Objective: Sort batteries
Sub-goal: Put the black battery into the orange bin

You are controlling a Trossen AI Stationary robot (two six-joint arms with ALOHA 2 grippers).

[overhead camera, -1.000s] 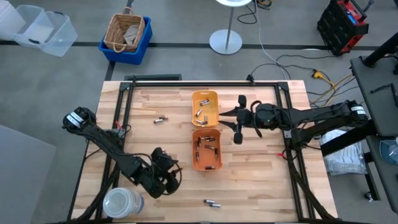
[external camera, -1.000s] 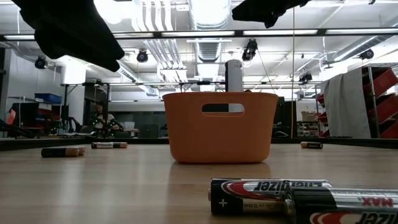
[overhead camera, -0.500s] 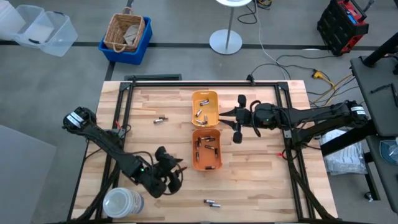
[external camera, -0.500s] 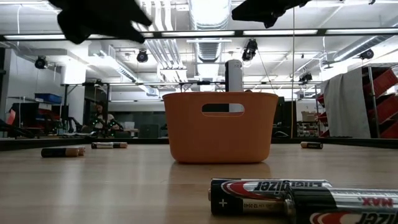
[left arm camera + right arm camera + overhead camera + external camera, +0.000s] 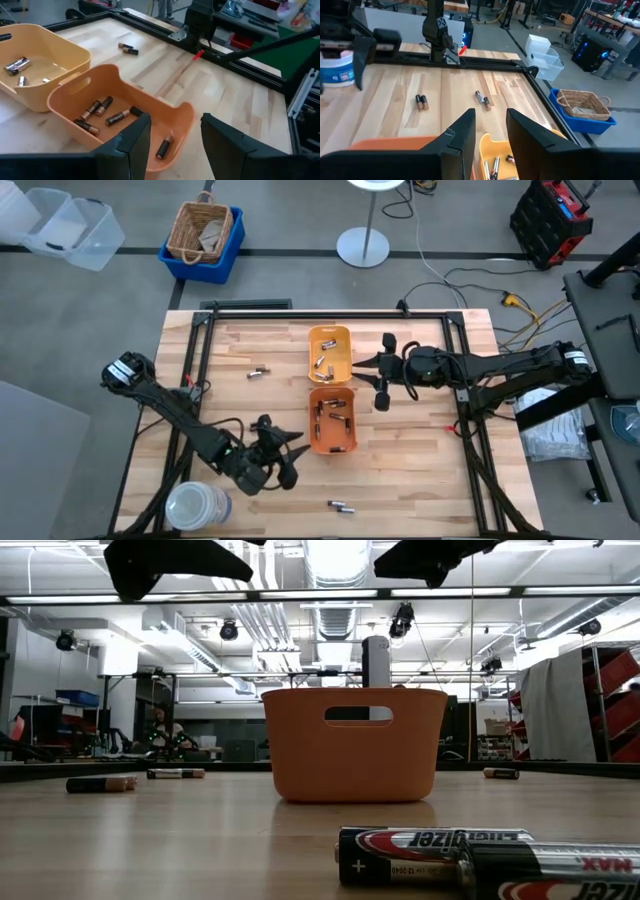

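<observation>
Two trays stand mid-table: a yellow-orange tray [image 5: 329, 354] farther back and an orange tray [image 5: 332, 420] nearer, each with several batteries lying in it [image 5: 102, 107]. Loose batteries lie on the wood at the far left [image 5: 258, 371], by the near edge [image 5: 340, 506] and at the right [image 5: 450, 428]. My left gripper [image 5: 288, 458] hovers open just left of the orange tray's near corner, nothing between its fingers [image 5: 175, 135]. My right gripper [image 5: 365, 370] hangs open to the right of the trays, above where they meet [image 5: 490, 132].
A white tub [image 5: 197, 505] stands at the table's near left corner. Black frame rails [image 5: 196, 380] run along the left and right sides and the far edge. In the low view, two batteries [image 5: 480, 855] lie close in the foreground, ahead of the orange tray [image 5: 354, 743].
My left gripper has risen and swung toward the table's right edge, closer to the orange tray's near left corner, turning as it went. My right arm has kept still.
</observation>
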